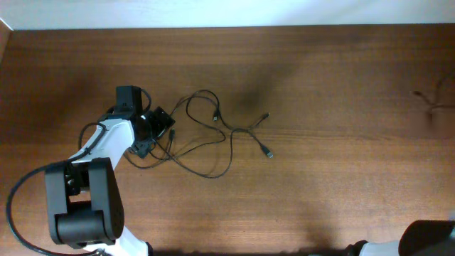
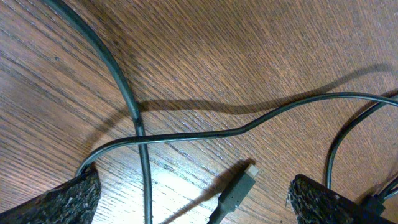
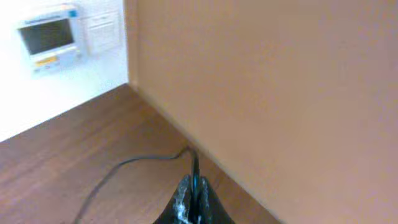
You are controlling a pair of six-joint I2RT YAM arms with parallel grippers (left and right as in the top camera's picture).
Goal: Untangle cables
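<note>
Left gripper (image 1: 155, 133) low over the cables (image 1: 229, 131), jaws wide apart, a plug (image 2: 239, 190) lying between them on the table (image 1: 320, 178) — right gripper (image 3: 193, 200) pressed together.

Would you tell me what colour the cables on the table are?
Black cables, clearest in the left wrist view.

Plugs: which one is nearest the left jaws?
The grey plug lying between the open left jaws, untouched. The two plugs at the tangle's right end lie far off.
</note>
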